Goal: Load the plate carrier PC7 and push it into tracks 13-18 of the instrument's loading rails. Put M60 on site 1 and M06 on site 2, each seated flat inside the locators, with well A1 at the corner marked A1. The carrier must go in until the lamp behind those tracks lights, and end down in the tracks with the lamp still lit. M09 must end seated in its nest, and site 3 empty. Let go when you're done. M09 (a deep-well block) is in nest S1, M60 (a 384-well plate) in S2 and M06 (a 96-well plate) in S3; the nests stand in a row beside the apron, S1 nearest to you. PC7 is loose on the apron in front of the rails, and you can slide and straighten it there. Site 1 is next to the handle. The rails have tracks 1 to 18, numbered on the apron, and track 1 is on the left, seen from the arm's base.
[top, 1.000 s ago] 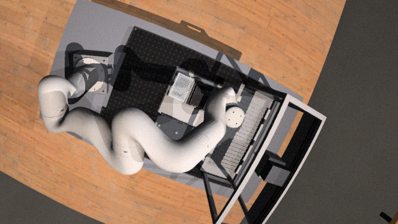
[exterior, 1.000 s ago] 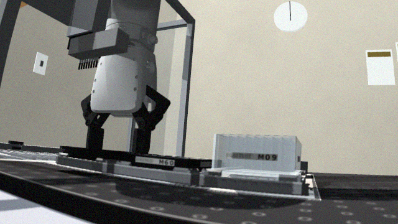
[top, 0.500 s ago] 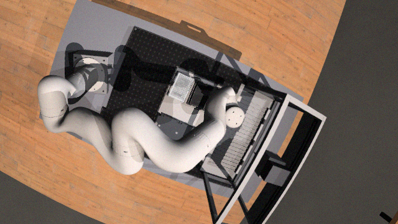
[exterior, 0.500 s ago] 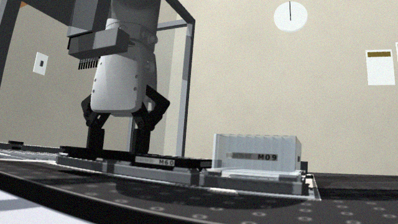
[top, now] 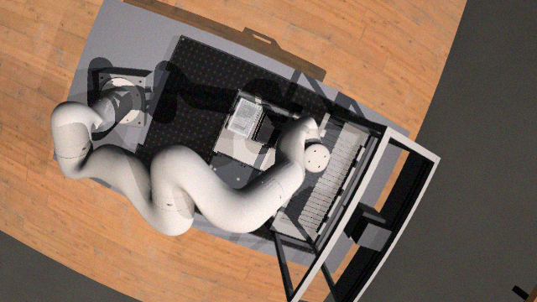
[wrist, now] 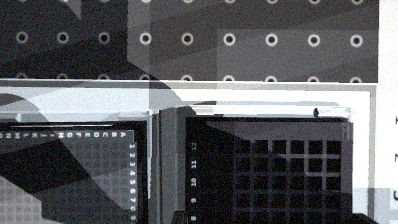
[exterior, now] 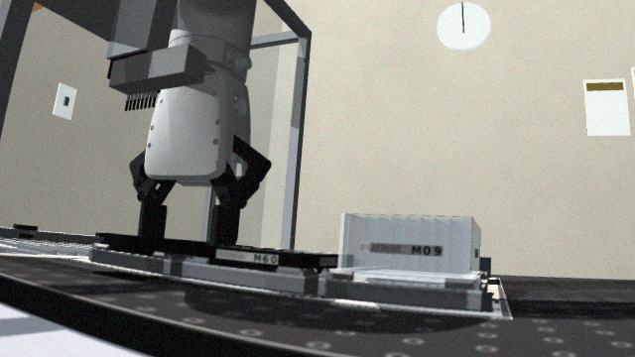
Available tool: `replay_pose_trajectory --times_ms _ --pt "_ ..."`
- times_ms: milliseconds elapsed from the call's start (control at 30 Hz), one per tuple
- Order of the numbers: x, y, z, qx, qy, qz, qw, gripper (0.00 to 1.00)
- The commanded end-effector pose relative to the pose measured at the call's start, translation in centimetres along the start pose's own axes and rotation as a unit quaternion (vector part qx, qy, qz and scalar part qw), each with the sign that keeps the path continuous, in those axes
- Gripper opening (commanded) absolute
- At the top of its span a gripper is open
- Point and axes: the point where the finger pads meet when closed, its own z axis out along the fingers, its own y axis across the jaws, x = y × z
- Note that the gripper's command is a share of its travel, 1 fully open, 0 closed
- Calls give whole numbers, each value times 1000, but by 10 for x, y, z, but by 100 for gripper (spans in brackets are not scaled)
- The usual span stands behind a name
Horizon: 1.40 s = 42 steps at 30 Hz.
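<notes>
My gripper [exterior: 188, 233] is down over the far nest. Its two fingers stand wide and straddle the dark 96-well plate M06 [exterior: 149, 243], closed on its sides. In the wrist view M06 [wrist: 280, 170] fills the right half, with large square wells and column numbers along its edge. The dark 384-well plate M60 [exterior: 275, 258] lies flat in the middle nest and shows at the left of the wrist view [wrist: 75, 175]. The white deep-well block M09 [exterior: 407, 245] stands in the nearest nest and also shows from above [top: 245, 117]. I cannot make out carrier PC7, because the arm covers the apron.
The ribbed loading rails [top: 336, 176] lie inside the instrument frame [top: 377, 189] just beyond the wrist. The nests share a grey base [exterior: 298, 283] on the black perforated board [top: 197, 84]. The arm's elbow [top: 201, 197] lies across the near side.
</notes>
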Motion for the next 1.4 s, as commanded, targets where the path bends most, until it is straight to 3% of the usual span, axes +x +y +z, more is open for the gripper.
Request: replay_pose_trajectory --times_ms 0,700,1367 --pt "0 2 -2 -2 0 0 1000 0" --pt "0 2 -2 -2 0 0 1000 0" --pt "0 2 -14 -2 1 0 1000 0"
